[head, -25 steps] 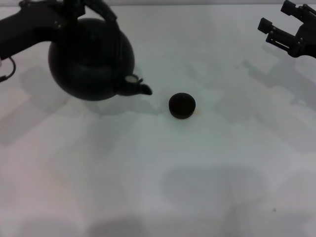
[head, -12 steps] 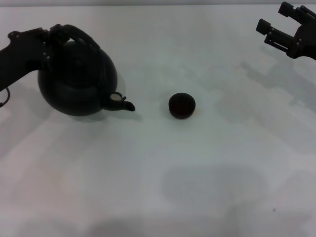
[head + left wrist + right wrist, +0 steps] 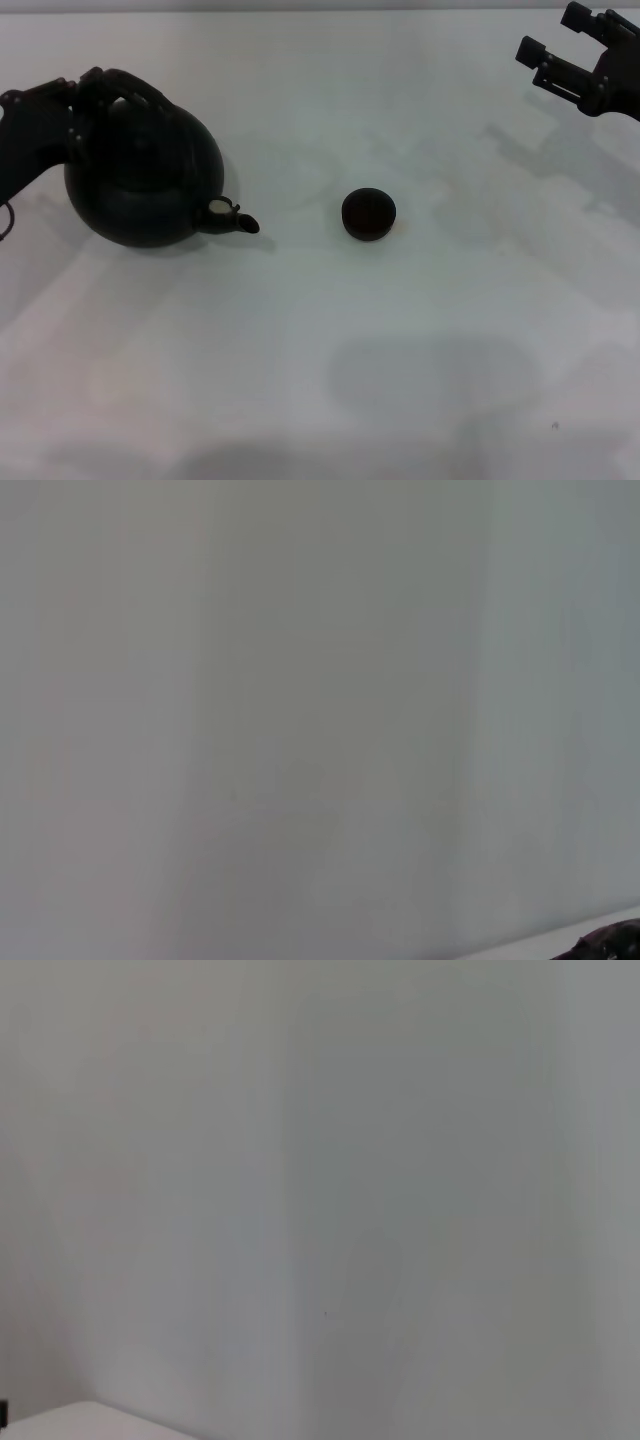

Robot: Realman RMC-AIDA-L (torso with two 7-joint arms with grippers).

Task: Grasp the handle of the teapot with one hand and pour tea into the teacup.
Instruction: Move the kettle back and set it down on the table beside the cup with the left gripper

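The round black teapot (image 3: 140, 185) is at the left of the white table, upright, its short spout (image 3: 237, 219) pointing right toward the teacup. Its dark arched handle (image 3: 125, 85) loops over the top. My left gripper (image 3: 82, 100) reaches in from the left edge and is shut on that handle. The small black teacup (image 3: 369, 213) stands alone near the table's middle, about a spout's length clear of the teapot. My right gripper (image 3: 565, 42) hangs open at the far right corner with nothing in it. The left wrist view shows only a dark sliver (image 3: 612, 942) at one edge.
The white table (image 3: 400, 350) stretches bare in front of and to the right of the teacup. Both wrist views show little but a pale blank surface.
The teapot, held by my left gripper, has moved down and to the left, away from the teacup, and has come back from a tilted, raised pose to upright. My right arm has stayed still.
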